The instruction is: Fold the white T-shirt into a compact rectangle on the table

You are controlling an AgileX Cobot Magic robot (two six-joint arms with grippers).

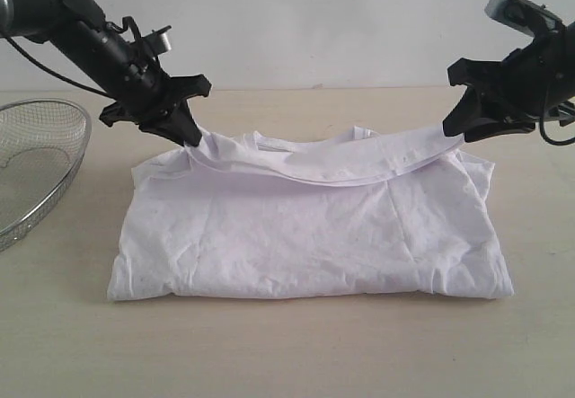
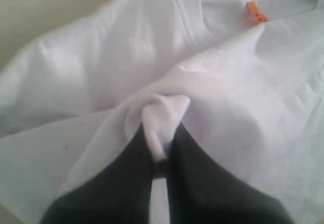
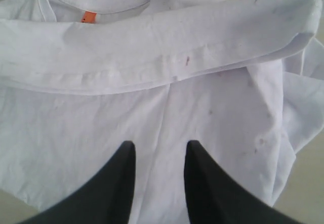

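Two grippers sit at the shirt's rear edge in the exterior view. The left gripper (image 2: pixel 161 144) is clamped tight on a pinched tuft of the white T-shirt (image 1: pixel 305 245) and holds that corner raised. The right gripper (image 3: pixel 159 145) has its fingers partly apart with cloth across the gap; I cannot tell whether it grips.

The shirt lies mid-way across the pale wood-grain table (image 1: pixel 287 353), doubled into a rough rectangle. It is soft, creased cotton with faint dark specks. A hemmed band sags between the grippers, near the ribbed collar and orange neck tag (image 3: pixel 89 17).

A round wire-mesh basket (image 1: pixel 54 103) stands at the left, apart from the shirt.
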